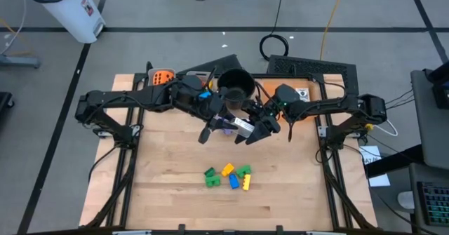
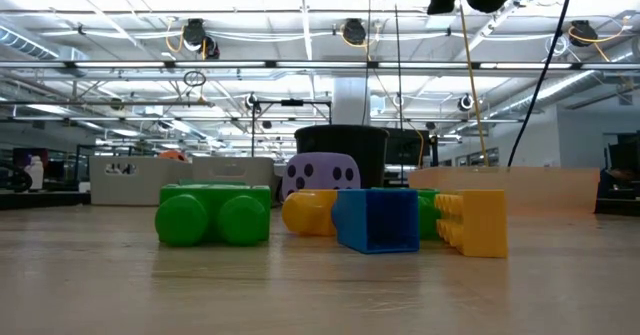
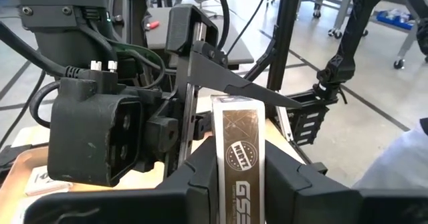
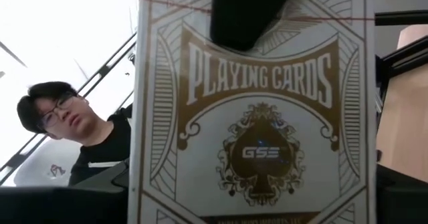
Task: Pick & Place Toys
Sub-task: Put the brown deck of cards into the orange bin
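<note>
High view: both arms meet mid-table. The left gripper (image 1: pixel 214 126) and right gripper (image 1: pixel 258 131) each clasp an end of a playing-card box (image 1: pixel 240 125), held above the table at 6 o'clock of the black pot (image 1: pixel 235 86). Block cluster (image 1: pixel 228 177) lies well apart at 6 o'clock; orange die (image 1: pixel 163 77) at 10 o'clock.

Low view: green block (image 2: pixel 213 215), blue block (image 2: pixel 378 219), yellow block (image 2: pixel 472 222) rest on the table; purple die (image 2: pixel 322 173) behind.

Left wrist view: fingers grasp the box (image 3: pixel 235 157).

Right wrist view: the box (image 4: pixel 254 110) fills the frame, with a person (image 4: pixel 80 134) beyond it.
</note>
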Robot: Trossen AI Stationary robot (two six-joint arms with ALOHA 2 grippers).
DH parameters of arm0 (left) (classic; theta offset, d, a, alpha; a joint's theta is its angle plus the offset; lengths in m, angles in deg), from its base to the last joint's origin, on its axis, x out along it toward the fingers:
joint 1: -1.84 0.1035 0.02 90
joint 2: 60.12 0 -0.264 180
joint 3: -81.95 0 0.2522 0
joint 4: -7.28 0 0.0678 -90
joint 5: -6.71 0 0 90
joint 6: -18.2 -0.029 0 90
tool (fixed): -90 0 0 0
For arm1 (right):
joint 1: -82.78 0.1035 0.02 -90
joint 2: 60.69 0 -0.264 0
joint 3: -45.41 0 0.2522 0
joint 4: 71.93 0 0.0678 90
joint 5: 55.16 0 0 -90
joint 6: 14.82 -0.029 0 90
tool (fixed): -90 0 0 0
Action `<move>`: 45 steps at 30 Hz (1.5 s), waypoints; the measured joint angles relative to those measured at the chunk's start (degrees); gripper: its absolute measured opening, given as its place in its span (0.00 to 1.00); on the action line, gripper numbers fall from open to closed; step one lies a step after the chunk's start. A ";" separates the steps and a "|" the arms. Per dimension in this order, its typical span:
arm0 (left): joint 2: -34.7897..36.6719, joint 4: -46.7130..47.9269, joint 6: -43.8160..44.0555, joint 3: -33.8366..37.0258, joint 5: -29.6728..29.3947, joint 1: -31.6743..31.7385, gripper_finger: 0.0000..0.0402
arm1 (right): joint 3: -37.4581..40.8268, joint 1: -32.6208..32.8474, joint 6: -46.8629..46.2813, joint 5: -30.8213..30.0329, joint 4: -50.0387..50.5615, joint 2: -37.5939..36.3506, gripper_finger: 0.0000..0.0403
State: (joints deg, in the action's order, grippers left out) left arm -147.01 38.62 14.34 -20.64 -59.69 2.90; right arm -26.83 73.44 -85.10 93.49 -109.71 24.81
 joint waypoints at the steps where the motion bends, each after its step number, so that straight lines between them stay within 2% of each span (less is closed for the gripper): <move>1: 0.00 -0.06 0.04 0.00 0.14 0.00 0.17 | 0.00 0.00 -0.37 -0.03 -0.26 0.00 0.72; 8: 0.00 0.09 1.18 0.00 1.51 0.00 0.20 | 0.00 -0.45 -0.78 -0.03 -0.61 0.00 0.72; 15: 0.00 0.24 1.21 0.00 1.49 0.11 0.18 | 0.00 -0.98 -0.79 0.20 -0.90 0.00 0.72; 19: 0.00 0.22 1.38 0.00 1.86 0.31 0.22 | 0.00 -1.05 -0.58 0.21 -0.90 0.00 0.72; 28: 0.02 -2.33 2.76 0.00 -1.38 0.31 0.25 | -0.01 -1.16 0.60 0.41 -1.17 -0.11 0.70; 45: 0.02 -4.39 4.32 0.07 -2.45 1.22 0.26 | -0.07 -2.19 1.32 0.02 -1.16 -0.17 0.70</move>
State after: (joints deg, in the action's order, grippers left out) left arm -146.99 34.24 18.65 -20.58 -62.15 4.12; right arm -26.90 71.25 -83.78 93.51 -110.88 24.63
